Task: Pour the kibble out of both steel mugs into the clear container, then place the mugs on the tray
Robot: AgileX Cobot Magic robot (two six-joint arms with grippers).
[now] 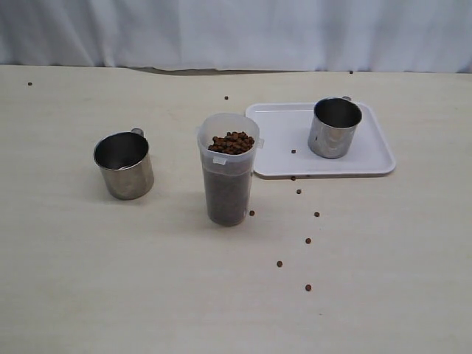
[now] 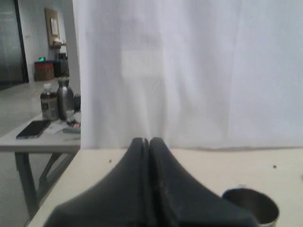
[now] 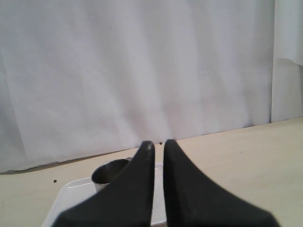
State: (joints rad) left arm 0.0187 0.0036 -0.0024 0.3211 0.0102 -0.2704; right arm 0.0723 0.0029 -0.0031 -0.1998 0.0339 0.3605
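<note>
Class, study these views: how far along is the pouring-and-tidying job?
Done: the clear container holds the kibble; one mug, seemingly empty, stands on the tray. In hand: nothing; the left hand and right hand are shut, empty. Left: the other mug, also seemingly empty, on the table, must reach the tray.

— What are you seeing underneath everything?
— You're looking at a pale wood-grain surface (image 1: pixel 88 295), with a white curtain (image 1: pixel 236 29) hanging along its far edge.
— Is anything showing past the curtain?
— In the left wrist view, a second, grey surface (image 2: pixel 42 142) is standing beside it. A dark phone (image 2: pixel 33 128) is lying flat on it, with a brown bottle (image 2: pixel 48 101) and a steel flask (image 2: pixel 65 98) standing side by side. Farther back, a cardboard box (image 2: pixel 45 71) is sitting and a frame (image 2: pixel 53 23) is hanging on the wall.
</note>
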